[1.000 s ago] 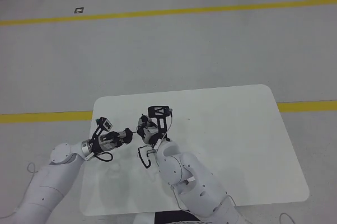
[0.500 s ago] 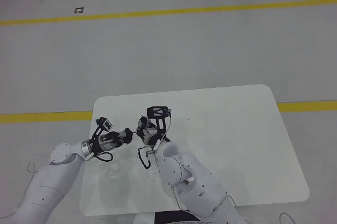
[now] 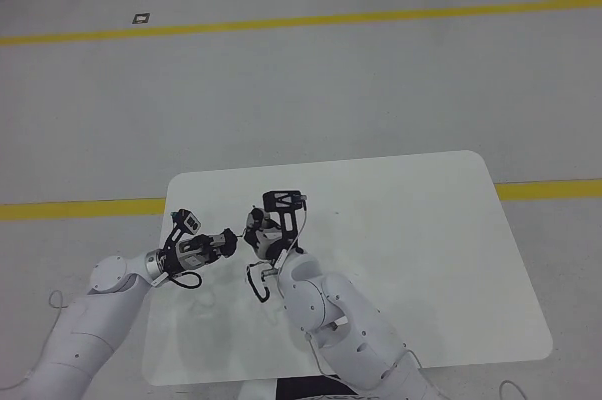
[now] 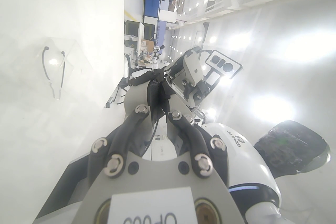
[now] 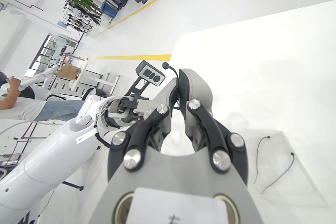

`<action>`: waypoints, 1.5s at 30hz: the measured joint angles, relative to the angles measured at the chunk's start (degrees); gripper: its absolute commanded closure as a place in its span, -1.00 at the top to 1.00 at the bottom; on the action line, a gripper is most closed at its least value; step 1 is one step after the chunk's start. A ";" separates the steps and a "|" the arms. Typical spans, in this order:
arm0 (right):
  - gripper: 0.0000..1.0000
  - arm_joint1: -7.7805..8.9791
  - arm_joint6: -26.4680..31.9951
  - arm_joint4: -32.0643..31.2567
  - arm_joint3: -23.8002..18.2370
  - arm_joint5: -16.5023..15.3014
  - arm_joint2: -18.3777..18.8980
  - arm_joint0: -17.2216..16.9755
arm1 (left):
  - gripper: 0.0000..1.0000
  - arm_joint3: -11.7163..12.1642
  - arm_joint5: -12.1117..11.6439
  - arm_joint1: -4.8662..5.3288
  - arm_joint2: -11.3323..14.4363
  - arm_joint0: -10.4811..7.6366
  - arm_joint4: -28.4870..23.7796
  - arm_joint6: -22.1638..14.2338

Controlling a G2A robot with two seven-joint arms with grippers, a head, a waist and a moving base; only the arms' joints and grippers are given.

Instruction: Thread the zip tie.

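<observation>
Over the far-left part of the white table, my two grippers meet tip to tip. My right gripper is shut on a thin black zip tie. The tie's square head sticks out past the fingertips. My left gripper is shut on the black zip tie from the opposite side. In the top view the left gripper and right gripper nearly touch. The strap between the pads is hidden.
A clear flat tray lies on the table near the grippers with two spare black zip ties on it. The same tray appears in the left wrist view. The table's right half is bare.
</observation>
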 measured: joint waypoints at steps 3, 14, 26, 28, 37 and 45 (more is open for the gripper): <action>-1.00 0.02 -0.03 0.01 -0.04 0.00 -0.08 0.01 | -1.00 0.00 0.00 0.00 0.00 0.00 0.00 0.00; -1.00 -0.19 0.47 -0.12 0.77 0.00 -0.08 0.42 | -1.00 0.00 0.00 0.00 0.00 0.00 0.00 0.00; -1.00 -0.37 1.29 -0.32 1.48 0.00 0.00 0.61 | -1.00 0.00 0.00 0.00 0.00 0.00 0.00 0.00; -1.00 -0.35 1.59 -0.42 1.55 0.00 -0.01 0.57 | -1.00 0.00 0.00 0.00 0.00 0.00 0.00 0.00; -1.00 -0.33 1.75 0.44 1.68 0.00 0.14 0.44 | -1.00 0.00 0.00 0.00 0.00 0.00 0.00 0.00; -1.00 -0.18 0.11 3.98 1.35 -0.12 -0.15 0.42 | -1.00 0.00 0.00 0.00 0.00 0.00 0.00 0.00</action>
